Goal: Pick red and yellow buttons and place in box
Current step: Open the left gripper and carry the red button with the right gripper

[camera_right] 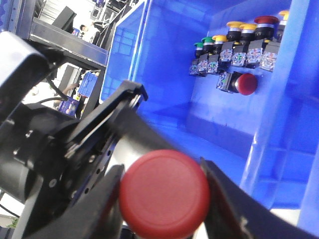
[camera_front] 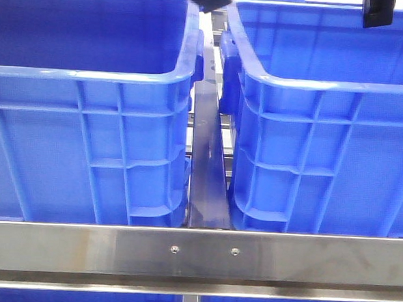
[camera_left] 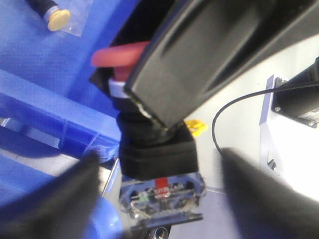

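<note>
Two blue crates (camera_front: 87, 116), right claw (camera_right: 164, 199) clamping one red button (camera_right: 163, 194), left claw (camera_left: 154, 199) state unclear

In the front view my two bright blue ribbed plastic crates (camera_front: 90, 69) (camera_front: 328, 97) are cut off by the picture's edges, their floors are hidden, and of my arms only dark tips at the top edge show. In the left wrist view my black left gripper fingers (camera_left: 55, 199) are blurred, and a big dark body hides most of the red mushroom-cap push button (camera_left: 117, 56). In the right wrist view the glossy red domed button cap (camera_right: 164, 194) is blurred and hides the gap of my right gripper (camera_right: 164, 199), and the row of small push buttons (camera_right: 234, 47) is too small to read.
</note>
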Robot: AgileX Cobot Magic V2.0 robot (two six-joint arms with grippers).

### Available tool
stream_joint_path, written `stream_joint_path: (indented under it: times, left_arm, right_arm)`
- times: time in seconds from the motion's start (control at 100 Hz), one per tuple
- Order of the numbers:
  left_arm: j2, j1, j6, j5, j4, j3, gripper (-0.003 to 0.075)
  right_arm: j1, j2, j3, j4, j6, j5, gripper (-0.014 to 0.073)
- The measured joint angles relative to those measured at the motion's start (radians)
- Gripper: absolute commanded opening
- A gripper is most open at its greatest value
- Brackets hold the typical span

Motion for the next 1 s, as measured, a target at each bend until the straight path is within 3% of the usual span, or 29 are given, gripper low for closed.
stream_joint_path:
  times: [0.27, 0.57, 0.75, 1.0]
  left_arm:
    - [-0.005, 0.0, 0.0, 0.013, 0.017, 0.0, 0.0671]
    - [-0.026, 0.006, 0.0, 0.021, 0.036, 0.0, 0.0671]
    - [-0.027, 0.007, 0.0, 0.021, 0.038, 0.0, 0.0671]
    - [-0.027, 0.007, 0.0, 0.021, 0.04, 0.0, 0.0671]
  right_arm:
    - [-0.035, 0.0, 0.0, 0.0, 0.0, 0.0, 0.0213]
    - [-0.28, 0.0, 0.0, 0.0, -0.079, -0.02, 0.0213]
    - [-0.407, 0.0, -0.044, -0.077, -0.168, -0.154, 0.0213]
    - [-0.421, 0.035, -0.13, -0.245, -0.234, -0.45, 0.0213]
